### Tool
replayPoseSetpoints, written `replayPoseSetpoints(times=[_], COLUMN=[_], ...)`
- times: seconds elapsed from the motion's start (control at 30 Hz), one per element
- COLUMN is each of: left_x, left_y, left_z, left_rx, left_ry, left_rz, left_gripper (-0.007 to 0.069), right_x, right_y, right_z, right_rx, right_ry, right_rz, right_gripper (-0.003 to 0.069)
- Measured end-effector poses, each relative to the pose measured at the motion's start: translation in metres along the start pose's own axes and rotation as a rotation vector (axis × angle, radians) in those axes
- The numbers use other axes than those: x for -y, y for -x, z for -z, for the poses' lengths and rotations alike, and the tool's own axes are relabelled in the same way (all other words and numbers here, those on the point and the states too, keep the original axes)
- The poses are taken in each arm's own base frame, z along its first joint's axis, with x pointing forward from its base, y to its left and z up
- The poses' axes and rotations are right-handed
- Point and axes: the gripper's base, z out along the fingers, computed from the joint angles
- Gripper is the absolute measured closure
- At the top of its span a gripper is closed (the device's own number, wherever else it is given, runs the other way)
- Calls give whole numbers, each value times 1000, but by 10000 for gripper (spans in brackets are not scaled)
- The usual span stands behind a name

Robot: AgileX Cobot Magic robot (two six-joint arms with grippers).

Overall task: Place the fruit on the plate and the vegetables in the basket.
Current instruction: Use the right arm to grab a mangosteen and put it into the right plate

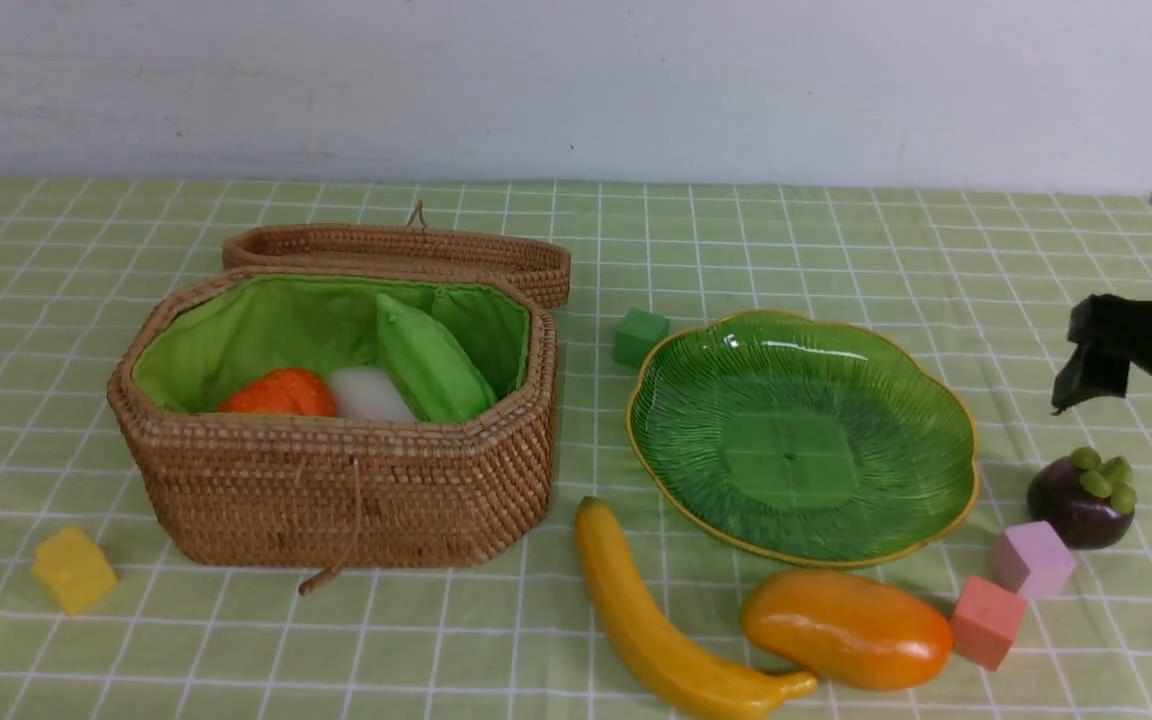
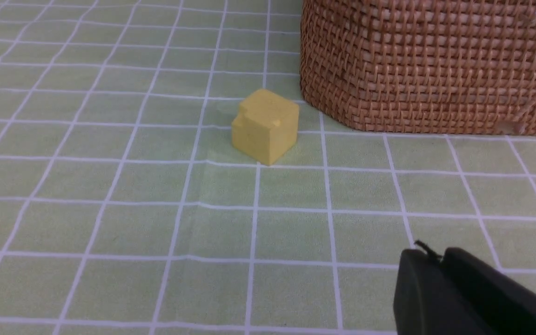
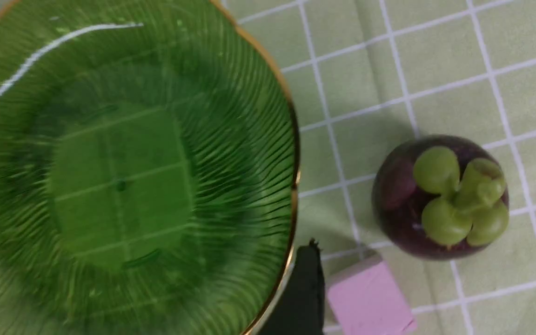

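The green plate (image 1: 801, 430) (image 3: 123, 186) lies empty right of centre. In front of it on the cloth are the yellow banana (image 1: 656, 620) and the orange mango (image 1: 848, 628). The purple mangosteen (image 1: 1081, 497) (image 3: 440, 195) stands upright to the plate's right. My right gripper (image 1: 1141, 400) (image 3: 433, 293) hangs open above and just short of the mangosteen, holding nothing. The woven basket (image 1: 336, 500) (image 2: 431, 65) on the left holds the orange pumpkin (image 1: 278, 393), white radish (image 1: 368, 395) and green gourd (image 1: 431, 360). My left gripper (image 2: 435, 258) is shut and empty, low over the cloth near the basket's front corner.
The basket's lid (image 1: 396, 255) lies open behind it. A yellow cube (image 1: 74, 570) (image 2: 265, 125) sits by the basket's front left. A green cube (image 1: 641, 336) is behind the plate. A pink cube (image 1: 1033, 560) (image 3: 370, 298) and a salmon cube (image 1: 988, 621) lie between mango and mangosteen.
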Motion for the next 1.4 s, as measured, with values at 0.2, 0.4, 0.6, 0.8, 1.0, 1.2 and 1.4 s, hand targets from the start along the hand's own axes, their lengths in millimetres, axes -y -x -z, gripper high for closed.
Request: replayPoseSetpoints(times=[0.2, 0.4, 0.6, 0.8, 1.0, 1.2, 1.4], left_x=[0, 0, 0, 0, 0, 0, 0], left_y=[0, 0, 0, 0, 0, 0, 0], left_z=[0, 0, 0, 0, 0, 0, 0], left_rx=[0, 0, 0, 0, 0, 0, 0], left_ry=[0, 0, 0, 0, 0, 0, 0], left_rz=[0, 0, 0, 0, 0, 0, 0], left_gripper=[565, 557, 550, 548, 545, 539, 532], right_x=[9, 15, 20, 17, -9, -76, -120], right_y=[5, 1, -6, -1, 28, 17, -27], right_z=[-37, -71, -101, -87, -7, 22, -55], right_rx=[-53, -114, -171, -128, 181, 319, 94], right_ry=[-102, -136, -155, -144, 9, 232, 263], right_rz=[-11, -15, -18, 27, 109, 305, 538], right_gripper=[-3, 8, 38, 72, 72, 72, 72])
